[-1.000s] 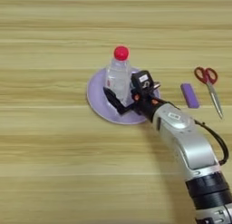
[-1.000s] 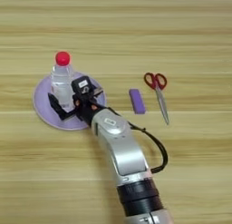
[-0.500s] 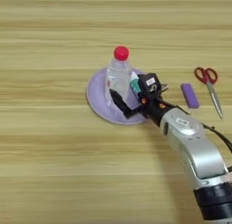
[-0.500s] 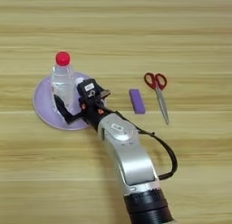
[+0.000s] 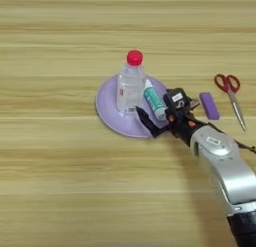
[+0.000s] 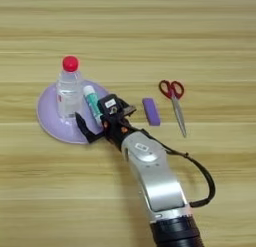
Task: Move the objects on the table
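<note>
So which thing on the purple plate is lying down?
The tube. It lies flat on the plate, right of the bottle, which stands upright with its red cap on top.

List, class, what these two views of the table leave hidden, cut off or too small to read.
1. Lower end of the white tube: hidden behind the claw in the right view.
2. Whether the claw's second finger touches the tube: covered by the claw's body.
3. Print on the tube's green label: too small.
4. Near rim of the purple plate: partly covered by the claw.
5. Silver forearm: cut off by the bottom edge.
</note>
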### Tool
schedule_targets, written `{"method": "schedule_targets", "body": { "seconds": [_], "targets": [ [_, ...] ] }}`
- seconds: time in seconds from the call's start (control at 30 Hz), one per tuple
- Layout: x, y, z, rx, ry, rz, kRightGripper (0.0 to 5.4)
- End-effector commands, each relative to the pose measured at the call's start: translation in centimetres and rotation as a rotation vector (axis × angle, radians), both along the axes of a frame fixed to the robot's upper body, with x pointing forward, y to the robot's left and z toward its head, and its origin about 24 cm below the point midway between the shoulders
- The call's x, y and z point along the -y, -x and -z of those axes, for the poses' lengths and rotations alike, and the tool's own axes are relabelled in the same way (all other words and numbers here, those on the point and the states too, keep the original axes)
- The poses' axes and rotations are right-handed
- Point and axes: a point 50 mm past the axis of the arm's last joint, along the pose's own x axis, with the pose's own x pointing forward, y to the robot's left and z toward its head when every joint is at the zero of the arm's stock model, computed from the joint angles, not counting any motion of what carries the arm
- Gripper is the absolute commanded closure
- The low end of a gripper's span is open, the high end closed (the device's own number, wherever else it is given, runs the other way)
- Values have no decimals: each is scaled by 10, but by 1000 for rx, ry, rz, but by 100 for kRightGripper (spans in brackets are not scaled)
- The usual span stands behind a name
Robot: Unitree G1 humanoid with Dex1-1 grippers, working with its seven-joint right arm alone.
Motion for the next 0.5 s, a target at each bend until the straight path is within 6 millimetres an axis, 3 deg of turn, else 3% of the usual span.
{"method": "schedule_targets", "body": {
  "seconds": [0.03, 0.5],
  "targets": [
    [7, -9, -23, 117, 26, 6, 4],
    [10, -17, -10, 60, 31, 25, 4]
  ]
}}
